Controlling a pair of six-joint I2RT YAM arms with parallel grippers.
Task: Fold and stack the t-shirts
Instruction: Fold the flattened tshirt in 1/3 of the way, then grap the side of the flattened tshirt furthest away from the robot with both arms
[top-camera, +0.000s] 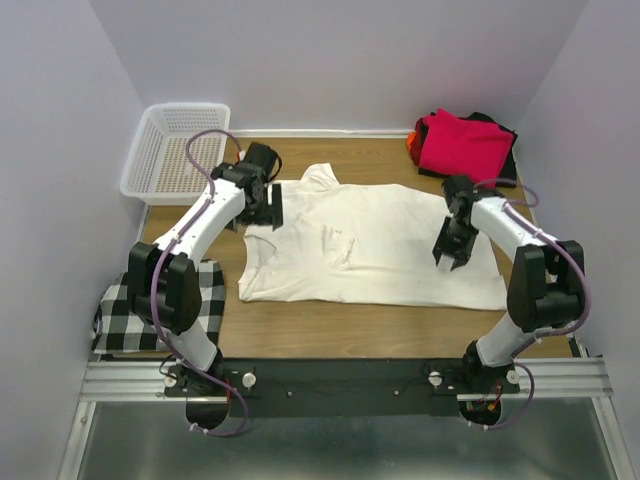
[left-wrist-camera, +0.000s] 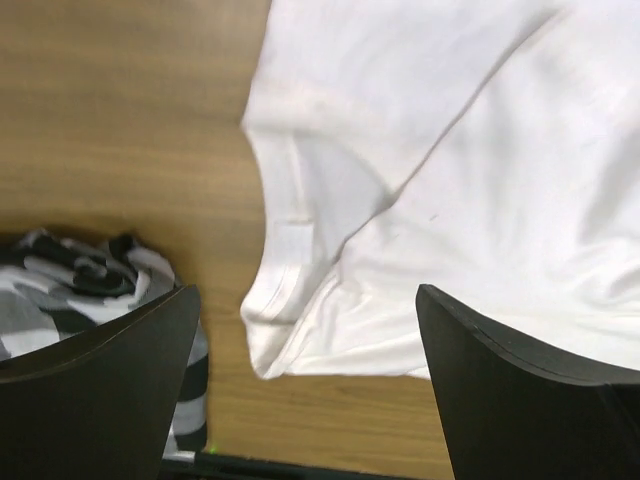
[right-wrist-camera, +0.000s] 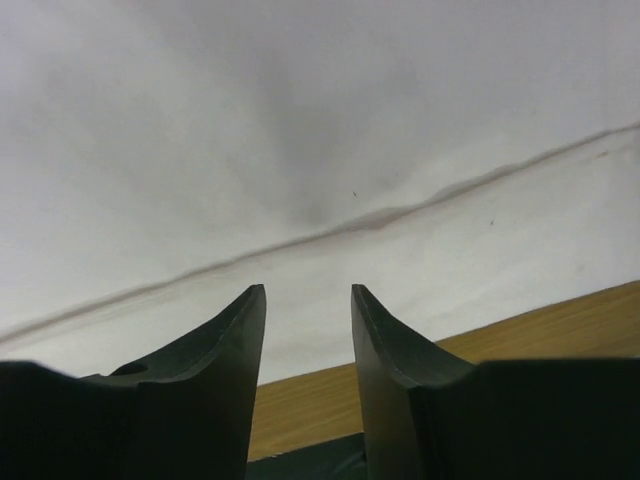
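Wooden table (top-camera: 330, 330), carrying four lots. One cream t-shirt (top-camera: 390, 245), spread flat, reaching from under the left gripper (top-camera: 263, 215) to under the right gripper (top-camera: 449, 260); one pile of folded shirts (top-camera: 465, 145), magenta-red uppermost over black and orange, beyond the right gripper. One white mesh basket (top-camera: 150, 165) beyond and left of the left gripper; one black-and-white checked cloth (top-camera: 120, 310) on its near side, at the table edge

We count four shirts, namely one cream shirt (top-camera: 390, 245), one red shirt (top-camera: 465, 143), one black shirt (top-camera: 507, 172) and one orange shirt (top-camera: 412, 143), plus one basket (top-camera: 135, 186), one checked cloth (top-camera: 120, 312) and two robot arms (top-camera: 205, 222) (top-camera: 505, 222).
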